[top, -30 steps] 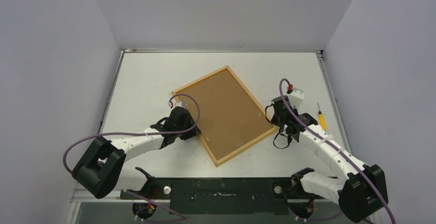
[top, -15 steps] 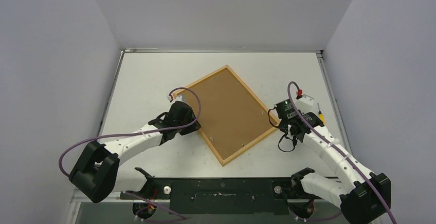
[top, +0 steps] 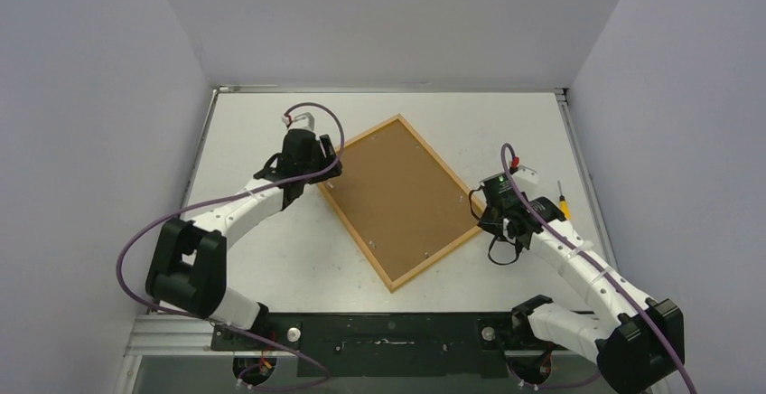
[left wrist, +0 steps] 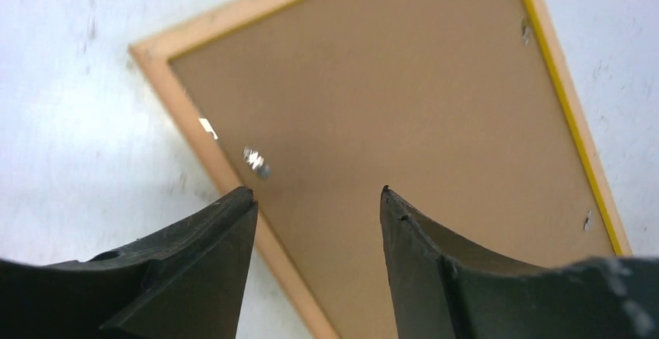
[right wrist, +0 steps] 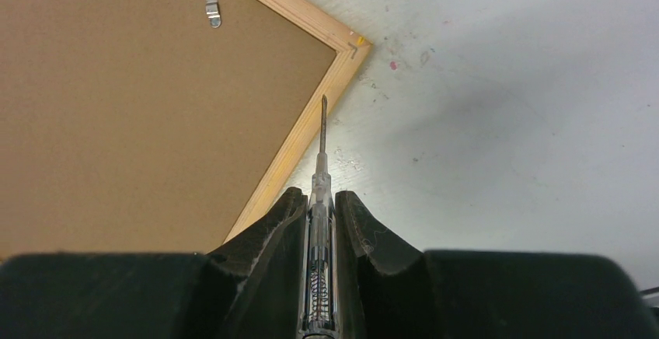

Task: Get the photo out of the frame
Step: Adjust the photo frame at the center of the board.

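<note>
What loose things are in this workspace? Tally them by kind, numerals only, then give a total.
Frames: 1, the frame, backing side up.
Screwdrivers: 2, a clear-handled screwdriver held in the right gripper and a yellow-handled screwdriver lying loose.
Total: 3

The frame (top: pixel 397 200) is laid back-up on the table (top: pixel 271 272) between the left gripper (left wrist: pixel 315 199) and right gripper (right wrist: pixel 317 195); what seems a yellow-handled screwdriver (top: pixel 562 203) is seen beside the latter.
</note>
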Controlling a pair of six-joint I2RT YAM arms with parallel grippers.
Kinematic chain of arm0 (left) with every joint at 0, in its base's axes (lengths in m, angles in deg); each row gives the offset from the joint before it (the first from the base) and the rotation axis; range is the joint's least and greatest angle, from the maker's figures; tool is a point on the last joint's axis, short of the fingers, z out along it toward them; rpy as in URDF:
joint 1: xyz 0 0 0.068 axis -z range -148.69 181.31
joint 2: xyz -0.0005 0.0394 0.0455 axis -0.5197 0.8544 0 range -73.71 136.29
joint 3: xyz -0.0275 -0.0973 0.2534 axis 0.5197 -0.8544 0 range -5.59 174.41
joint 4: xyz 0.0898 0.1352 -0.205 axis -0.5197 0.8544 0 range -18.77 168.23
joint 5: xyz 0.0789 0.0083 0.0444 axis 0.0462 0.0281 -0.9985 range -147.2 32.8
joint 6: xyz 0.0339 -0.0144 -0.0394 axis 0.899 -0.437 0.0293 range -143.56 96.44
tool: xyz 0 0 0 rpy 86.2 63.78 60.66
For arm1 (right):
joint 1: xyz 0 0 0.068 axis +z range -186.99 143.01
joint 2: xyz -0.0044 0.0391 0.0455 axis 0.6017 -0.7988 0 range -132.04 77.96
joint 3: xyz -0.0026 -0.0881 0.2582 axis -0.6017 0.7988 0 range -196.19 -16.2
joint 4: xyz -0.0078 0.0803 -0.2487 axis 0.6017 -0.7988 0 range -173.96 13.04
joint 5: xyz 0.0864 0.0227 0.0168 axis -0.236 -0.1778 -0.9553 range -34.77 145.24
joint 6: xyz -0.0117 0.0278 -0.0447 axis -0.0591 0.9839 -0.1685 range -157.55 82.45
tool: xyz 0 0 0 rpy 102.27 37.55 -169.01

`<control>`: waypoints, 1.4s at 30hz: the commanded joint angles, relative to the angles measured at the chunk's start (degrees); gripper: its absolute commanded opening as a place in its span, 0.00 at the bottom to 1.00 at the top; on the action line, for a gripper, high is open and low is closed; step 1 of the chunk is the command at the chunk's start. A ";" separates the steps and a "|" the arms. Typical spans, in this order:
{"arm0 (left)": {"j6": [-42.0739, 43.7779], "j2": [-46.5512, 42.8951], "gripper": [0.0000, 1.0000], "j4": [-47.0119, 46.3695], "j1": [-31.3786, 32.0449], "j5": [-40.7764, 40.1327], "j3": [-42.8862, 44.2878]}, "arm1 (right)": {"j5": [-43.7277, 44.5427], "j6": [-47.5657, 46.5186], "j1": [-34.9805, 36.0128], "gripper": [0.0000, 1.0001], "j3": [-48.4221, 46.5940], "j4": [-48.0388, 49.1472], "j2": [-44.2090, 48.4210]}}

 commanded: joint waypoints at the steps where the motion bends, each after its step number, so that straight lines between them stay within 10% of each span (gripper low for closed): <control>1: 9.94 8.75 0.59 -7.58 -1.81 -0.31 10.24 | -2.02 -0.90 -0.50 0.05 0.56 3.69 -1.88; 4: 12.84 16.00 0.68 -4.28 -3.84 0.73 19.07 | -2.68 -1.33 -0.73 0.05 0.72 4.04 -3.10; 6: 15.99 19.97 0.97 -2.57 -4.79 2.68 23.46 | -3.10 -1.99 -0.89 0.05 0.81 4.39 -3.60; 17: 29.87 33.04 1.00 4.79 -6.25 6.52 37.35 | -6.29 -3.26 -1.50 0.05 3.16 6.69 -4.05; 30: 25.86 42.89 0.74 10.42 -8.93 14.64 44.81 | -7.86 -4.19 -2.04 0.05 2.70 9.65 -5.97; 42: 16.90 37.32 0.46 8.86 -9.36 18.22 34.49 | -9.52 -7.70 -2.13 0.05 -2.02 14.52 -12.11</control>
